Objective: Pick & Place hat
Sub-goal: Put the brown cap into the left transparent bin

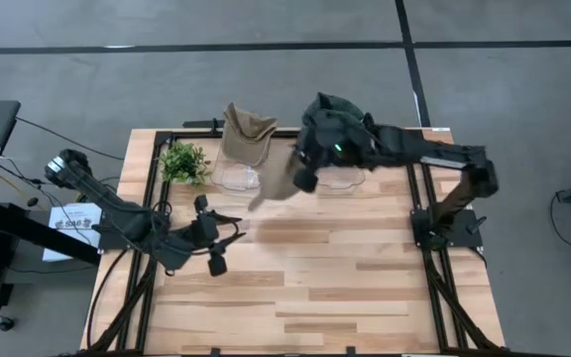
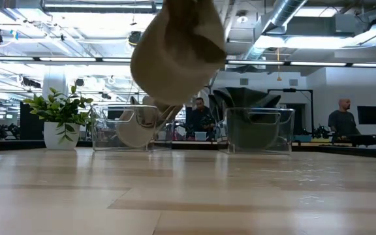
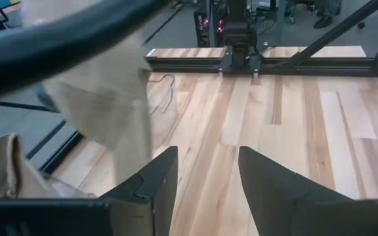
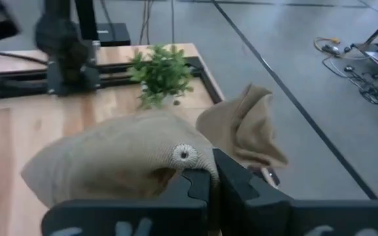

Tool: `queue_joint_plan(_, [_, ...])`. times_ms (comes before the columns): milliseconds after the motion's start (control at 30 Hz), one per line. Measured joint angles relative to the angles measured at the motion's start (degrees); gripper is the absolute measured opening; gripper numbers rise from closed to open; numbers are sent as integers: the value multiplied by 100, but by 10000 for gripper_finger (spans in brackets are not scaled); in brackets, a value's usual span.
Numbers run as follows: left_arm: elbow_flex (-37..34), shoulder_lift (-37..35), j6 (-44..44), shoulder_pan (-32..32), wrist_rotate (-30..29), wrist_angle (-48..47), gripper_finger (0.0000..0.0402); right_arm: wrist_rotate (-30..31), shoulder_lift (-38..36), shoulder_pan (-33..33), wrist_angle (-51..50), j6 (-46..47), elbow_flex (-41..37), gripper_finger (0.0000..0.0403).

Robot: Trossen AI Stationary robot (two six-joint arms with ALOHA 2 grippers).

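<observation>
Where seen low, hat (image 2: pixel 175 55) aloft.

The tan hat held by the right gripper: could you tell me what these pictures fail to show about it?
- High view: tan hat blurred; right gripper covers its held edge.
- Low view: top cut off by the frame; gripper unseen.
- Left wrist view: a dark blurred bar crosses it.

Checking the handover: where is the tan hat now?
In the high view, the tan hat hangs from the right gripper, above the table between the two clear bins.
</observation>
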Motion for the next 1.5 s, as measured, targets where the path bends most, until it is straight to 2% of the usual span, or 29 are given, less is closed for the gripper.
queue_joint_plan(200, [-2,-308,-163,0,1,-566,158,-451,1259,-629,-385,-347,1680,0])
queue_joint_plan(367, [-2,-353,-166,0,0,-835,158,-522,2322,-960,-735,-504,3123,0])
queue_joint_plan(533, [-4,-356,-165,0,-10,-1103,158,-644,2559,-1164,-116,-505,2901,0])
queue_joint_plan(767, [-4,-356,-164,0,-26,-1194,158,-721,2805,-1341,117,-449,2892,0])
queue_joint_plan(1133, [-4,-356,-163,0,-26,-1236,158,-1130,2825,-1336,985,-443,2894,0])
queue_joint_plan(1500, [-4,-356,-190,0,-24,-1268,158,-1139,2954,-1319,621,-242,2909,0])
